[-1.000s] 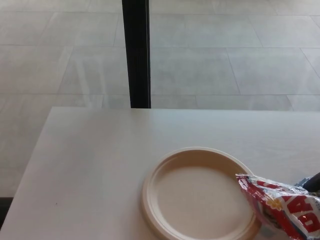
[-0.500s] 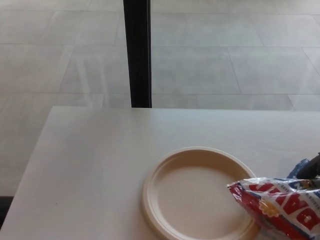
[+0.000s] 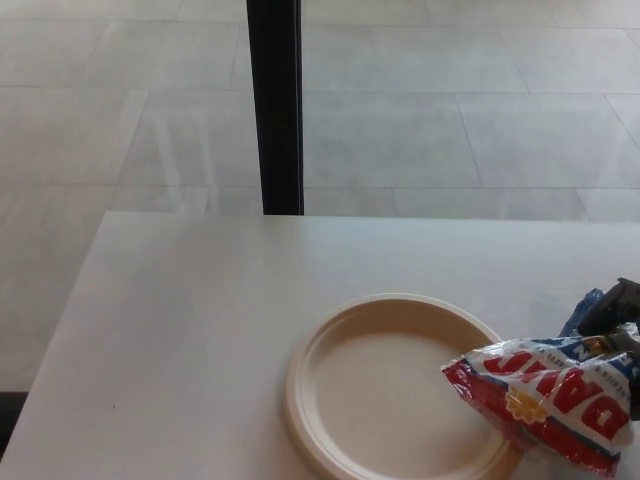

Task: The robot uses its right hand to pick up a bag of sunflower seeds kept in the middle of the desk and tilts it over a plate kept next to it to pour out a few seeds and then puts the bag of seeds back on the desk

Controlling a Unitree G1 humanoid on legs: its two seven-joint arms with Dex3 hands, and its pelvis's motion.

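In the head view, the bag of sunflower seeds hangs over the right rim of the plate, which sits near the counter's front edge, right of the middle. The bag's crimped end points left across the rim, and its body runs off toward the counter's right edge. Only a dark sliver of the right hand shows at the picture's right border, just behind the bag; it appears to carry the bag by its far end, but how far the fingers are closed cannot be told. The left hand is out of sight. The bag looks like thin, glossy film: probably light, soft and crinkly, slippery under hard fingers, with loose contents that will shift as it tips. A pinch across the body near the closed end seems safest, leaving the mouth free. No seeds can be seen on the plate. Compared with a second ago, the bag sits further left over the plate and lies flatter, and more of the hand shows.
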